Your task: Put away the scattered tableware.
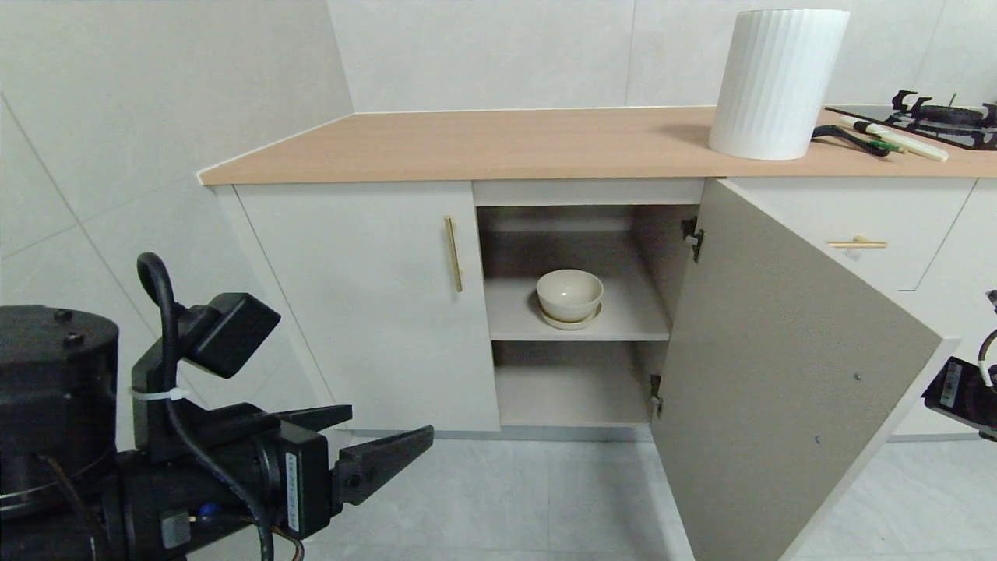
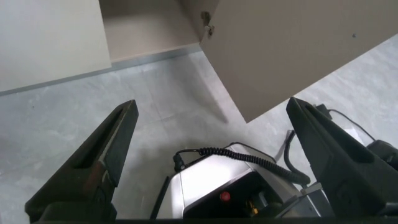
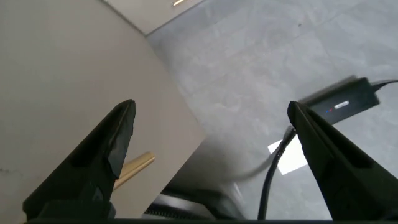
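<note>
Head view: bowl (image 1: 569,294) upright on the upper shelf (image 1: 632,313) of the cabinet (image 1: 366,296).
Sits mouth up on a saucer (image 1: 569,321), round, so no long axis; open door (image 1: 779,351) swung out to its right. Farther out, on the right end of the countertop (image 1: 467,144), long utensils (image 1: 903,142) lying flat, axes slanting across it, just beside a white ribbed container (image 1: 775,82). Left gripper (image 1: 389,422) low, left of the cabinet, spread wide, holding nothing; right gripper (image 3: 211,112) likewise wide apart and empty.
</note>
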You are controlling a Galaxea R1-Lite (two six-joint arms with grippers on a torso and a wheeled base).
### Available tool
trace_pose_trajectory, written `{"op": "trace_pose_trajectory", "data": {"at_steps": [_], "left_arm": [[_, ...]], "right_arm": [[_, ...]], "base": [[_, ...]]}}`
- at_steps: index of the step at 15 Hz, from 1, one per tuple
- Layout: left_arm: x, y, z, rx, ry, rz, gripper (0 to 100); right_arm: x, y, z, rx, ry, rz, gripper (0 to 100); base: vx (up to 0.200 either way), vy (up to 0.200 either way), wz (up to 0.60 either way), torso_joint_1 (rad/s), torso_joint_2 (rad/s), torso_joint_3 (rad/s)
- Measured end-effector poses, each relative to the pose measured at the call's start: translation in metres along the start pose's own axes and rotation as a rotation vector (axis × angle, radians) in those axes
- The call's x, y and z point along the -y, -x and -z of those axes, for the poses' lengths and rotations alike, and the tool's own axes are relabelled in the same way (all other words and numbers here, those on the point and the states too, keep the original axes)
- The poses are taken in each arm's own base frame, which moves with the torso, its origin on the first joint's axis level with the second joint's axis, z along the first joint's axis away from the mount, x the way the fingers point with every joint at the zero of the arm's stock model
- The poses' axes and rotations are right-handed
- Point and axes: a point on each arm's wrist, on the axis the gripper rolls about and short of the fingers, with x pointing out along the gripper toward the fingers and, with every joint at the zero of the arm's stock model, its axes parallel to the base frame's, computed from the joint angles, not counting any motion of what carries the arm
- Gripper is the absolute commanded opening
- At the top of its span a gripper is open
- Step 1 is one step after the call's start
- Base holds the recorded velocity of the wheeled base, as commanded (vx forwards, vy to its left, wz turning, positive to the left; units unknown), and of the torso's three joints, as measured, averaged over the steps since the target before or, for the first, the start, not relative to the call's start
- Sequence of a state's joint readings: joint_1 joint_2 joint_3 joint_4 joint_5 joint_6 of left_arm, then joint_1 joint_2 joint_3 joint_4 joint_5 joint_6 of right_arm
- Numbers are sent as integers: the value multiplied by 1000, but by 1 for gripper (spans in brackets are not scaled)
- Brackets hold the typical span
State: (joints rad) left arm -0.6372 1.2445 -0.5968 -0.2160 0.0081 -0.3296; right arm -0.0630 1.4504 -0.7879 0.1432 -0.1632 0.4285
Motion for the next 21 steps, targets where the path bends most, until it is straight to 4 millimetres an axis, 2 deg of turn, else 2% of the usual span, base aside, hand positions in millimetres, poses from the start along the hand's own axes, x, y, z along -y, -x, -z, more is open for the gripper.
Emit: {"op": "trace_pose_trajectory", "data": {"at_steps": [5,11,17,21], "left_arm": [[0,4,-1,15,0,4,100],[1,6,-4,33,2,3,100],[1,9,-6,49,4,5,100],[1,8,-5,44,5,5,100]], "right_arm": [[-36,2,20,-45,84,-119,100],[-98,5,31,-33,222,-297,100],[-146,-18,27,-48,264,-349,100],[-164,-36,36,-58,264,-387,100]], "base": [[0,0,0,0,0,0],[0,0,0,0,0,0],[0,0,0,0,0,0],[0,0,0,0,0,0]]}}
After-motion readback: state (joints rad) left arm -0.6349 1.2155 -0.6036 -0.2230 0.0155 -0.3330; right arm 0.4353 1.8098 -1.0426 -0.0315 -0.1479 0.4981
